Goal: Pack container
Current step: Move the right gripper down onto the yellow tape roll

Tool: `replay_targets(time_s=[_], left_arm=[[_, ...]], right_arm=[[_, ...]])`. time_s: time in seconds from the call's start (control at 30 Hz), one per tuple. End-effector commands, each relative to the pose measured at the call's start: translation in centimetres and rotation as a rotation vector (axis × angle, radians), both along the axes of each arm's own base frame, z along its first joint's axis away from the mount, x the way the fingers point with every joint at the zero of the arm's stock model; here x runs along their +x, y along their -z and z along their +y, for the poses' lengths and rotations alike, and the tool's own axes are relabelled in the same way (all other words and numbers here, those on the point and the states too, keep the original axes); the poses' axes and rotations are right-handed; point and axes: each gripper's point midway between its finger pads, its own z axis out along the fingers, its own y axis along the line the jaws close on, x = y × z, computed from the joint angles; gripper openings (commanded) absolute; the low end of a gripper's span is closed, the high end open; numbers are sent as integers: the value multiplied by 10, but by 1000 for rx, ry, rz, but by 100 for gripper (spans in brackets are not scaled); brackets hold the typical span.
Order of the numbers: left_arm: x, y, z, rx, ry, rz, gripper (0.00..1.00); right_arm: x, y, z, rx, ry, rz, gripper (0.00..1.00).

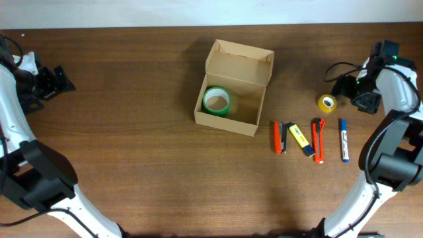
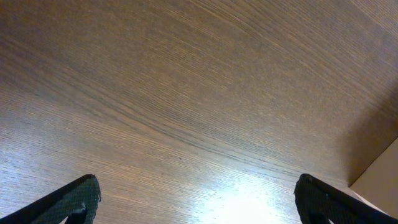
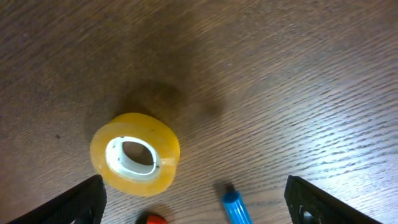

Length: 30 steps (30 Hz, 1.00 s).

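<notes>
Right gripper [image 3: 196,200], jaws spread and empty, hangs just beside yellow tape roll [image 3: 157,140]; container [image 1: 228,123] well apart, leftward.

Table [image 1: 132,132] dark brown with fine wood grain; container [image 1: 238,66] plain tan cardboard, no print, green tape roll [image 1: 216,101] with white core in it. Second tape roll [image 3: 135,154] translucent yellow, white core. Orange-and-black stapler [image 1: 277,137], yellow-and-blue marker [image 1: 301,139], red-orange knife [image 1: 318,140], white marker [image 1: 344,139] with blue ends; robot arms [image 1: 402,89] white with black joints
</notes>
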Motion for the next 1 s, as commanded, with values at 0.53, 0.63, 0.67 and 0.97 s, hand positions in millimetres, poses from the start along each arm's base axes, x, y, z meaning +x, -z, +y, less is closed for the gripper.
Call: replay_targets(time_s=[0.53,0.63,0.67,0.97], left_arm=[[-1,-1,-1,-4,18,-7,100],[-1,-1,-1,-4,18,-7,100],[-1,-1,-1,-4,18,-7,100],[-1,-1,-1,-4,18,-7,100]], right_arm=[[-10,35,2,35,15,99,89],[-9,36,1,33,16,94,88],[-9,36,1,33,16,93,88],[-10,41,1,36,15,104,82]])
